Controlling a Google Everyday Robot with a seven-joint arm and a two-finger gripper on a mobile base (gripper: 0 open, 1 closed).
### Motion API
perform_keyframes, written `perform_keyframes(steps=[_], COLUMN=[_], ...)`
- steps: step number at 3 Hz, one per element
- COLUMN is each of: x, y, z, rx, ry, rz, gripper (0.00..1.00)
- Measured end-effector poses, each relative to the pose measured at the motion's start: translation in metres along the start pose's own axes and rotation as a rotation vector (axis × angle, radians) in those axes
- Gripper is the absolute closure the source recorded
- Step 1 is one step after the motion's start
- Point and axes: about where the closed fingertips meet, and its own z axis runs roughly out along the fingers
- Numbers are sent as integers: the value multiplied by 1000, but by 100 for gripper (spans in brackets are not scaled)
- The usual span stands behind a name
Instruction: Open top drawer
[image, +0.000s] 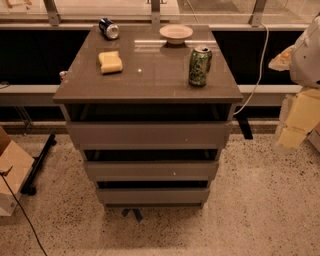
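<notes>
The top drawer (150, 134) is the widest grey-brown front, just under the cabinet top (150, 82). A dark gap shows between its upper edge and the top. Below it are the middle drawer front (150, 170) with a tiny white dot and the narrow bottom front (152, 195), each with a dark gap above. My gripper (295, 125) is at the far right edge, cream and white, off to the right of the cabinet and apart from every drawer.
On the cabinet top stand a green can (200, 65), a white bowl (176, 33), a yellow sponge (110, 61) and a blue can (108, 28) on its side. A cardboard box (11, 175) is at the left. A white cable (256, 75) hangs at the right.
</notes>
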Motion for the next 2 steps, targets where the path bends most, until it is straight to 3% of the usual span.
perform_keyframes(steps=[2], x=[-3], y=[-3], z=[6], rx=[17], ry=[-38], rz=[0], gripper=[0])
